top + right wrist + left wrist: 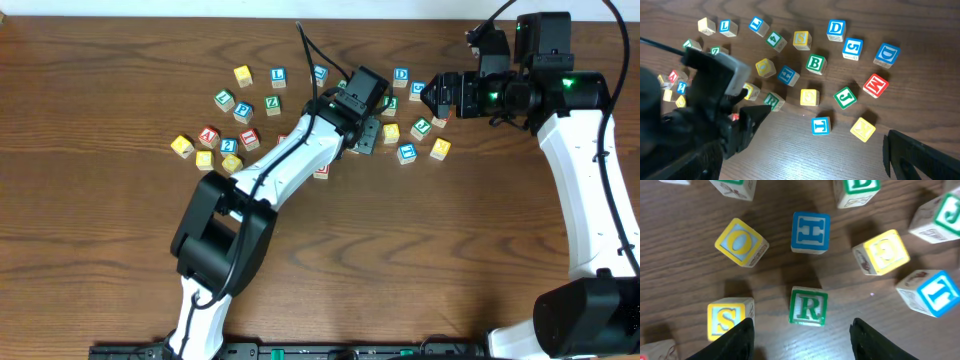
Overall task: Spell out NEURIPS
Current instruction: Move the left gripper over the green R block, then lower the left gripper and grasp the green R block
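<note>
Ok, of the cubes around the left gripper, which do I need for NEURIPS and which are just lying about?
Needed:
green R cube
yellow S cube

Lying about:
yellow O cube
blue H cube
green B cube

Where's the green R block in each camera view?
Overhead: hidden beneath the left gripper.
Left wrist: green R block lower centre, just ahead of the fingers.
Right wrist: the block left of centre, at the gripper's tip.
Shared landmark: the left gripper.
</note>
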You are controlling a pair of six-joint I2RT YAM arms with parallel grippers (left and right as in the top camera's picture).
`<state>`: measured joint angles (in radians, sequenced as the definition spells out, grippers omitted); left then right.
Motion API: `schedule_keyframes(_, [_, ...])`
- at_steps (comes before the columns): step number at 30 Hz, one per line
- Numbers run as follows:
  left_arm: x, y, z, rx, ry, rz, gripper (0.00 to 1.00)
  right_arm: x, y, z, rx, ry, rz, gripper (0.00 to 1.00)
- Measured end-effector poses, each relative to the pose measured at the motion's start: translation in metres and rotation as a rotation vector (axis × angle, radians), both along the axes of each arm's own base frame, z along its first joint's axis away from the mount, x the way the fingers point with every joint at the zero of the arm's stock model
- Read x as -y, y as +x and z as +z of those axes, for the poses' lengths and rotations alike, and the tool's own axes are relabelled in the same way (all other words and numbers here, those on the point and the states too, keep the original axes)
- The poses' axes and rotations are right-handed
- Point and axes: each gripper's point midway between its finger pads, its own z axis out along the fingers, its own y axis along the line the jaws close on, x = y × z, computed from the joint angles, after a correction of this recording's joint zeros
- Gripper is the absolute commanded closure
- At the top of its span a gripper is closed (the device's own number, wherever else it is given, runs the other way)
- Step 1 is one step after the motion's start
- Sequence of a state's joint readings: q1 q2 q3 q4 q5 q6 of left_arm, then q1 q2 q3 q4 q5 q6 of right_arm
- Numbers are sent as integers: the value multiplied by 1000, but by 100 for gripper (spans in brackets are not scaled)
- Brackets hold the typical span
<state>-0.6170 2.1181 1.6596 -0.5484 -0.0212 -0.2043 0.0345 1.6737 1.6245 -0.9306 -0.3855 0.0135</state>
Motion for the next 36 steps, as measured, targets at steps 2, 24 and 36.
schedule_keyframes(2, [1,2,-7,-1,3,-2,38,0,0,0,0,0,0,1])
schedule_keyframes(24, [2,2,-40,-25,58,-67,48,0,0,0,0,0,0,1])
schedule_keyframes(36, [2,2,-52,-38,66,-67,48,0,0,0,0,0,0,1])
